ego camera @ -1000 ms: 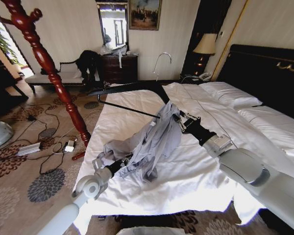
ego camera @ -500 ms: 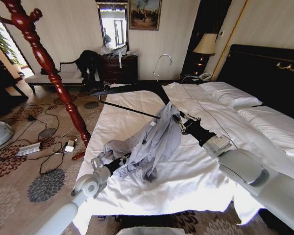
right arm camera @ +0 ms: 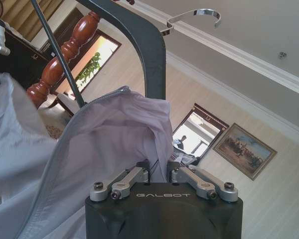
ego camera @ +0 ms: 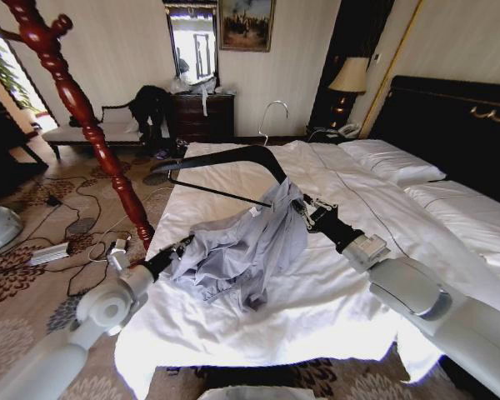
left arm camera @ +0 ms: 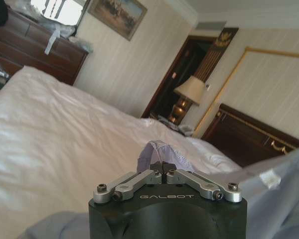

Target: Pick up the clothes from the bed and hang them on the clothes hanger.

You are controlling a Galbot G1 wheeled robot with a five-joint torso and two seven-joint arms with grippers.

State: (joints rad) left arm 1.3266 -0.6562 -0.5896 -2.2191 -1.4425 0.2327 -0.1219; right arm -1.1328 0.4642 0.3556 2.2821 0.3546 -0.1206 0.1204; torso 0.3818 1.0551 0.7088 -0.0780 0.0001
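White sheets cover the bed [ego camera: 333, 292], which fills the middle and right of the head view, its black headboard along the far right edge. Above the near half of the mattress the right gripper [ego camera: 304, 212] holds up one end of the clothes hanger [ego camera: 233, 155], its fingers closed on that end together with a fold of the clothes [ego camera: 242, 246]. The right wrist view confirms this: the grey-blue cloth [right arm camera: 109, 129] bunches directly ahead of the closed fingers, and the black hanger arm [right arm camera: 144, 45] rises beyond it toward the silver hook.

The hanger's long axis runs from the right gripper outward toward the bed's left edge, with the free end hanging in the air over that edge. The shirt drapes from the gripped end down toward the near-left corner of the bed.

The left gripper [ego camera: 177, 247] sits at that lower left end of the shirt, near the bed's left edge, fingers pinched on a small tuft of cloth [left arm camera: 162, 152] (seen clearly in the left wrist view).

Judgement: the left gripper is the nearer one to the hanger's bare end, so the held cloth would have to travel up and along the hanger's axis to cover it.
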